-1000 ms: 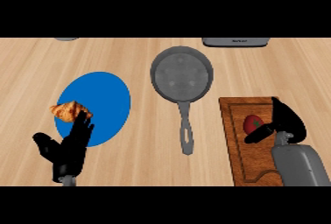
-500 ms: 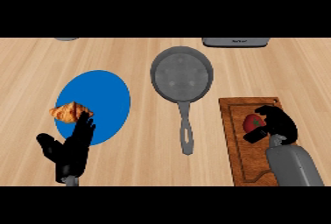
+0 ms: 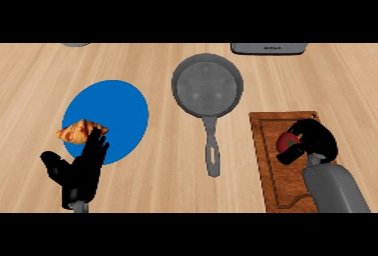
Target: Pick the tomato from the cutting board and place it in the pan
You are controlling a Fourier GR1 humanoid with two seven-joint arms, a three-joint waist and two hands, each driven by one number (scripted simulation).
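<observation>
Right hand (image 3: 316, 141): fingers curled round the small red tomato (image 3: 286, 141) — on brown wooden cutting board (image 3: 267, 165).
Left hand (image 3: 77, 170): open, fingers straight, lower left — resting.
Grey metal pan (image 3: 207, 86): apart, upper centre.

One tomato (image 3: 286, 141), red, on cutting board. One cutting board (image 3: 272, 165), wooden. One pan (image 3: 207, 86), grey, long handle. One plate (image 3: 111, 115), blue. One croissant (image 3: 77, 132) at plate's edge. Two hands: left hand (image 3: 77, 172), right hand (image 3: 314, 141). Two partly visible grey items at far edge of surface (image 3: 148, 60): one (image 3: 269, 48) at right, one (image 3: 74, 44) at left.
</observation>
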